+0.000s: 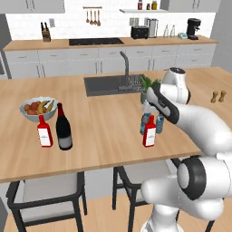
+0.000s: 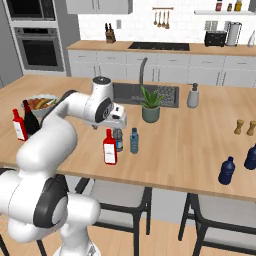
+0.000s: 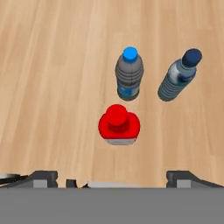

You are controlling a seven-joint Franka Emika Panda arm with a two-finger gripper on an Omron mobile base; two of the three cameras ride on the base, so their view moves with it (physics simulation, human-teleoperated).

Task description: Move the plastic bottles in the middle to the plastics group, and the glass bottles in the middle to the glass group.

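Note:
In the middle of the island counter stands a red glass bottle, seen from above in the hand view. Just behind it stand two plastic bottles, one with a bright blue cap and one with a darker cap. My gripper hovers open above the red bottle, holding nothing. The glass group, a dark wine bottle and a red bottle, is at the left. The plastics group, two blue bottles, stands at the right.
A fruit bowl sits behind the glass group. A sink with faucet, a potted plant and a soap dispenser lie behind the middle bottles. Salt and pepper shakers stand far right. Stools are under the counter's near edge.

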